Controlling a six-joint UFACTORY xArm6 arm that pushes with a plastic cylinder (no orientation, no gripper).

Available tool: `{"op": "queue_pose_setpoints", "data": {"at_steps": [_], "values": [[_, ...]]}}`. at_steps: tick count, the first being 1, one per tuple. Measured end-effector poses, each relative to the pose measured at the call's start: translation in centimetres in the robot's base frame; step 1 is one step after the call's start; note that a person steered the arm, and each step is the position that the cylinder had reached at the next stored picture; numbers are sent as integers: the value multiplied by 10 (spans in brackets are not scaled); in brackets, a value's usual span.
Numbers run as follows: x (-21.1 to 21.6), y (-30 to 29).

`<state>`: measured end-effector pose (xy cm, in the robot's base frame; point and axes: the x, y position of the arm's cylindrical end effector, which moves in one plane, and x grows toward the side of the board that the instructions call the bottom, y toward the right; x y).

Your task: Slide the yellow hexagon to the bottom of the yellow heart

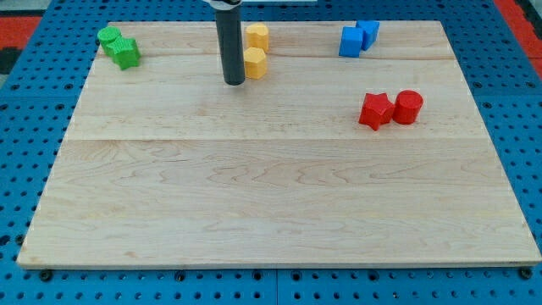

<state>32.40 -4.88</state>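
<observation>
A: Background first: blue pegboard [25,102] all round, pale wooden desk [271,203] on top, lower half bare.

B: Blocks?

A: Two green blocks [118,47] at the view's top left, touching. Two blue blocks [356,37] at top right, touching. Red star [374,110] and red cylinder [407,107] side by side at mid right. Two yellow ones at top centre, one right below the other.

B: Which is which?

A: Too small to be sure. I read the lower as the yellow hexagon [255,63] and the upper as the yellow heart [257,36]. Just touching or nearly so.

B: Hand state?

A: No hand on this rig, so nothing to call wide, narrow or holding. Just a dark rod [230,42]; my tip [235,82] sits just left of the hexagon, at its lower left edge. Contact or a hair apart, can't tell.

B: Step?

A: Looks like the final placing. The hexagon already lies at the bottom of the heart, so the task seems about finished.

B: Next move?

A: My guess: very little. At most a small nudge toward the view's right to centre it under the heart, gently, so the heart isn't bumped. Otherwise back the tip off to the left.
</observation>
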Motion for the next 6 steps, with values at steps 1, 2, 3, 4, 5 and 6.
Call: {"op": "queue_pose_setpoints", "data": {"at_steps": [1, 2, 3, 4, 5, 6], "values": [[-27, 18], [-22, 37], [-15, 65], [-23, 85], [-42, 88], [-53, 64]]}}
